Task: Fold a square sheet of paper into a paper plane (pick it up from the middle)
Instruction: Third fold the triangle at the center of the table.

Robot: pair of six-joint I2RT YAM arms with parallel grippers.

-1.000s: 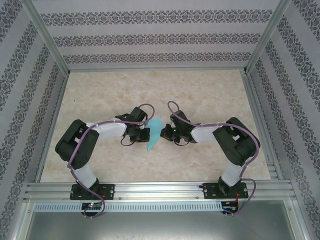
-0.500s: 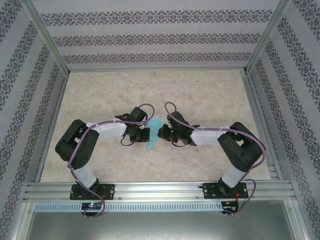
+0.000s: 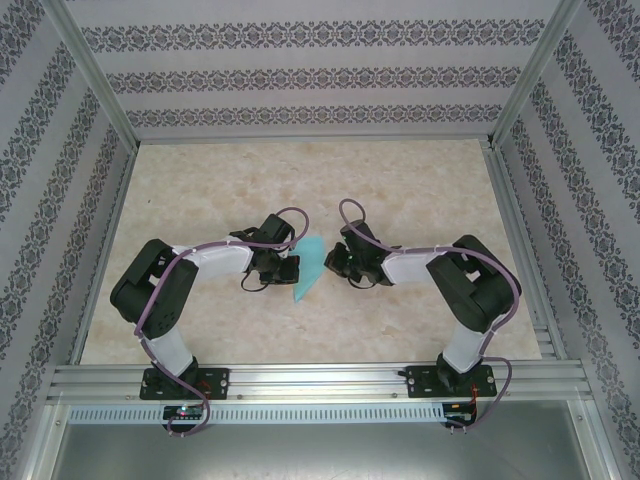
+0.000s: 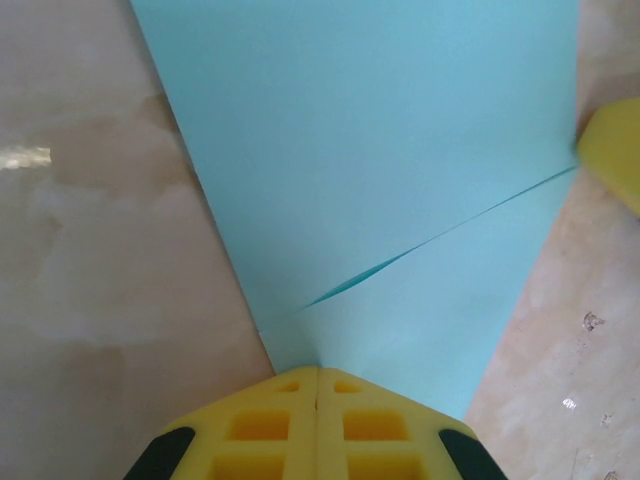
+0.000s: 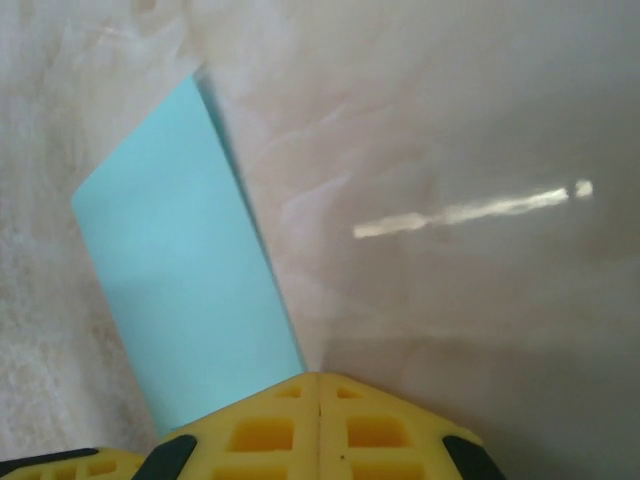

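Note:
The light-blue sheet of paper (image 3: 308, 268) lies flat on the table between my two grippers, folded into a long tapered shape. In the left wrist view the paper (image 4: 380, 160) widens away from my fingers, and a folded layer's edge runs slanting across it. My left gripper (image 4: 318, 369) is shut, its yellow tips set down on the paper's narrow end. My right gripper (image 5: 318, 375) is shut too, its tips on the table right at the paper's (image 5: 180, 290) long edge. From above, the left gripper (image 3: 294, 266) and the right gripper (image 3: 329, 262) face each other across the paper.
The marble-patterned table (image 3: 420, 190) spreads out behind and to both sides. Patterned walls and an aluminium frame (image 3: 300, 380) close in the workspace. One yellow finger of the right gripper (image 4: 612, 150) pokes into the left wrist view at the paper's right edge.
The right gripper slid a little left toward the paper, then drew back right to about where it started. The left gripper and the paper stayed nearly still.

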